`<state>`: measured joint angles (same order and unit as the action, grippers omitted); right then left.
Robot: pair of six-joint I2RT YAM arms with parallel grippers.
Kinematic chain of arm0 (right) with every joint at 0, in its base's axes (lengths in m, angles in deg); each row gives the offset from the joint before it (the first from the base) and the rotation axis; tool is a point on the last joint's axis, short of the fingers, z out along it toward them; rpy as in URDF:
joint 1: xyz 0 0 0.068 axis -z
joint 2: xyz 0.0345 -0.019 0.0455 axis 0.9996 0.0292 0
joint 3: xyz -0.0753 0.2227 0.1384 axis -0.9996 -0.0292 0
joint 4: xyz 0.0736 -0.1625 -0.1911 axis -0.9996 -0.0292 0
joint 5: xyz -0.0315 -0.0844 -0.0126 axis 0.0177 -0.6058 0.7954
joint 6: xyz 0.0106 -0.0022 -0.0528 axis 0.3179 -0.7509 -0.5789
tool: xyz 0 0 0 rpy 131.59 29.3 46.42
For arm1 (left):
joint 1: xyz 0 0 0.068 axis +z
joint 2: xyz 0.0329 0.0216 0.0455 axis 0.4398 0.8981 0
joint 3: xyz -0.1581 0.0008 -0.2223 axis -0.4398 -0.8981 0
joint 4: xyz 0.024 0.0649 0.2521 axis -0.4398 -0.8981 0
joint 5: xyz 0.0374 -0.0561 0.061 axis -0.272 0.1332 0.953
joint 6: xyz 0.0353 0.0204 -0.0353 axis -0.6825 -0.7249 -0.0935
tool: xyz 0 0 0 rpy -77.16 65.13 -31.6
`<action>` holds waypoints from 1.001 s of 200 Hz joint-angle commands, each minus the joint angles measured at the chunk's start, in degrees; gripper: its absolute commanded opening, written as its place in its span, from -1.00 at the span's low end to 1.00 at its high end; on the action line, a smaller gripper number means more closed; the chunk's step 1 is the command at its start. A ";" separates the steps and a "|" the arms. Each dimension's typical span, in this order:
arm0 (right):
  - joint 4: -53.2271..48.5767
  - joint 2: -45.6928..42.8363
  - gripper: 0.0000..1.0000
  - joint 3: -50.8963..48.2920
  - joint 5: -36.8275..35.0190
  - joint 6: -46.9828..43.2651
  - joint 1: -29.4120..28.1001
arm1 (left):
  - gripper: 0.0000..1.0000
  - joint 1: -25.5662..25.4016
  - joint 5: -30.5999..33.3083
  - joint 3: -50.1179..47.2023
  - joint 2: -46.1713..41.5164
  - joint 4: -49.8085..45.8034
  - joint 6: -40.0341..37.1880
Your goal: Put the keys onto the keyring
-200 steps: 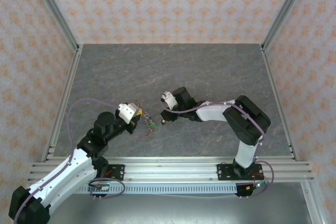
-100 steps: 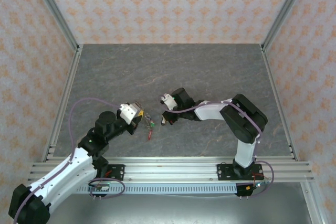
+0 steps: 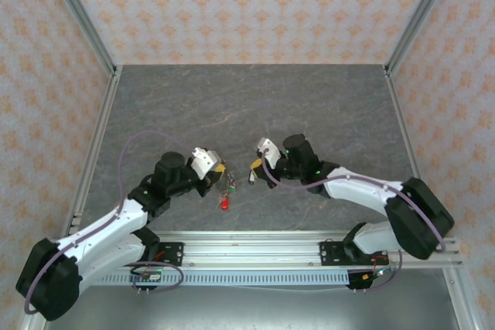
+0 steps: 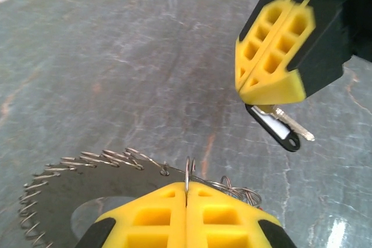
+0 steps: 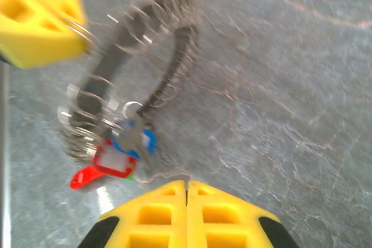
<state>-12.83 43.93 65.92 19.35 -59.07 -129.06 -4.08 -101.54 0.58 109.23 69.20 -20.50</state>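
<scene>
The keyring (image 4: pixel 87 164) is a broad flat grey ring with small wire loops along its edge, and my left gripper (image 4: pixel 187 193) is shut on one of its loops. From the ring (image 5: pixel 174 45) hang keys (image 5: pixel 116 158) with red and blue tags, and a red tag lies lowest (image 3: pixel 224 205). A short way to the right, my right gripper (image 4: pixel 256 82) is shut on a black-tagged key (image 4: pixel 279 130) that sticks out below its yellow fingertips. In the top view the left gripper (image 3: pixel 220 173) and right gripper (image 3: pixel 254 175) face each other a small gap apart.
The grey stone-patterned table (image 3: pixel 247 106) stretches bare behind the grippers. Aluminium frame rails (image 3: pixel 255 249) run along the near edge, and uprights stand at both sides. Purple cables (image 3: pixel 143 141) loop over the arms.
The right gripper closed and pulled back to the right, its arm swinging low and outward. The left gripper moved right with the ring and the hanging keys.
</scene>
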 commanded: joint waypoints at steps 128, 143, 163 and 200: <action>-8.81 15.78 -0.69 2.63 -6.09 3.33 0.04 | -1.00 -2.00 0.78 4.28 4.66 3.30 -2.91; -8.98 15.12 -0.64 2.34 -6.06 4.11 0.26 | -1.00 -2.02 0.77 4.18 4.42 3.22 -2.89; -10.50 14.28 -0.62 2.30 -6.56 4.31 0.30 | -1.00 -2.00 0.71 4.11 4.00 3.00 -2.88; -11.04 12.27 -0.56 1.34 -7.54 4.83 0.30 | -1.00 -2.00 0.43 4.27 4.26 3.05 -2.86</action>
<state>-22.25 58.53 68.35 13.42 -55.38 -128.99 -5.81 -101.56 3.08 114.35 71.36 -22.58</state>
